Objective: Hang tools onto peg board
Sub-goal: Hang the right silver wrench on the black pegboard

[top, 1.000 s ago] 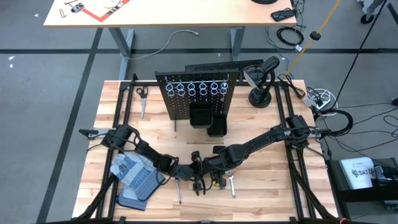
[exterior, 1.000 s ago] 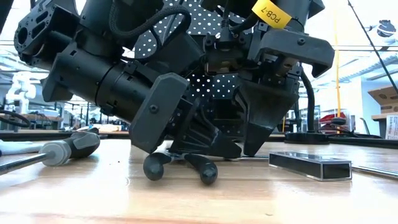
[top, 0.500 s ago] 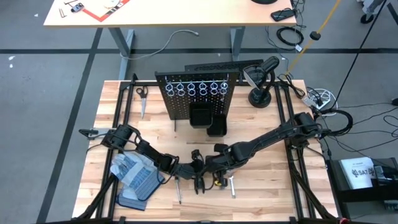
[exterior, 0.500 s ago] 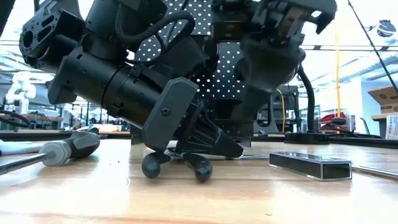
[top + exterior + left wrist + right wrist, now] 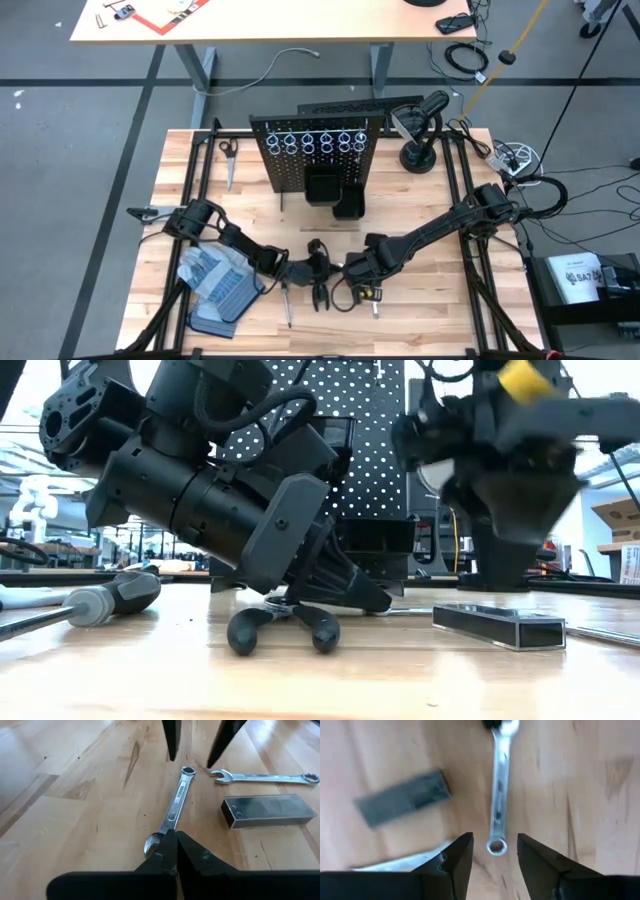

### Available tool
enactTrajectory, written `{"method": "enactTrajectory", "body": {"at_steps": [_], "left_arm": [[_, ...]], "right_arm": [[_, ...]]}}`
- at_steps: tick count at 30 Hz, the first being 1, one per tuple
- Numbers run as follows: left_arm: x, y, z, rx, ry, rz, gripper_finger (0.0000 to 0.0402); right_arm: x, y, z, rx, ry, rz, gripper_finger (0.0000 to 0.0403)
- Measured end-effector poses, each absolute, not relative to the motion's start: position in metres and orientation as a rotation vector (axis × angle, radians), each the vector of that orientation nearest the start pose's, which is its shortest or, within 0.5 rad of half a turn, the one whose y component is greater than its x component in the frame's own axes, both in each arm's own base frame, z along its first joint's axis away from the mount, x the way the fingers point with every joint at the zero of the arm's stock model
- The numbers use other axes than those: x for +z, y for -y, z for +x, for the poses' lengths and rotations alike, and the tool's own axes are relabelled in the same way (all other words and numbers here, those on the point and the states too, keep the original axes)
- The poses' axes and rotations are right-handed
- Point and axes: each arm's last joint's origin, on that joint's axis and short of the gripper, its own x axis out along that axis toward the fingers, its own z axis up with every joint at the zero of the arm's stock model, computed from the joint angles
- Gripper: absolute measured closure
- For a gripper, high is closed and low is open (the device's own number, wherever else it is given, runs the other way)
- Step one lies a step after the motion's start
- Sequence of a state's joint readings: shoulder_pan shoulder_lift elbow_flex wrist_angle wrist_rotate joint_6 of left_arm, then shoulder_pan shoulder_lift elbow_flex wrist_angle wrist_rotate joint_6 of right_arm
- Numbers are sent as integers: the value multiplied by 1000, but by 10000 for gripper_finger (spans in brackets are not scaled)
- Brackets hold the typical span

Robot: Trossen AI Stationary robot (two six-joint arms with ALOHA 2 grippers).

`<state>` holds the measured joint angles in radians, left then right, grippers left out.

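Silver wrench (image 5: pixel 498 795) lies just beyond the open right gripper (image 5: pixel 495 851)

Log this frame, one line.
left end effector: shut at wrench | right end effector: open over wrench | pegboard: no tools hung

Grey-and-blue work gloves (image 5: pixel 213 280) lie at the lower left of the high view. Scissors (image 5: pixel 228 158) rest upper left on the wooden table (image 5: pixel 420 210). A black stand (image 5: pixel 418 150) sits upper right.
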<state>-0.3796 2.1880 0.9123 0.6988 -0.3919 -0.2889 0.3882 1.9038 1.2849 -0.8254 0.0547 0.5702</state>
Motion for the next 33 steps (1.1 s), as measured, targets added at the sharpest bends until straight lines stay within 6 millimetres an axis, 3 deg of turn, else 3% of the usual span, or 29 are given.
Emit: {"method": "enactTrajectory", "body": {"at_steps": [6,17,20,26,33], "left_arm": [[50,128,358,76,-540,-92,400],[50,124,361,52,-545,-138,400],[51,124,361,51,-544,-139,400],[51,124,361,47,-533,-143,400],[51,124,361,42,-526,-139,400]], "right_arm": [[145,-127,317,-158,-1461,153,260],[141,-114,322,-84,-1448,135,268],[138,-109,323,-57,-1456,148,293],[136,-108,323,-10,-1455,144,386],[135,-109,323,17,-1455,137,402]]}}
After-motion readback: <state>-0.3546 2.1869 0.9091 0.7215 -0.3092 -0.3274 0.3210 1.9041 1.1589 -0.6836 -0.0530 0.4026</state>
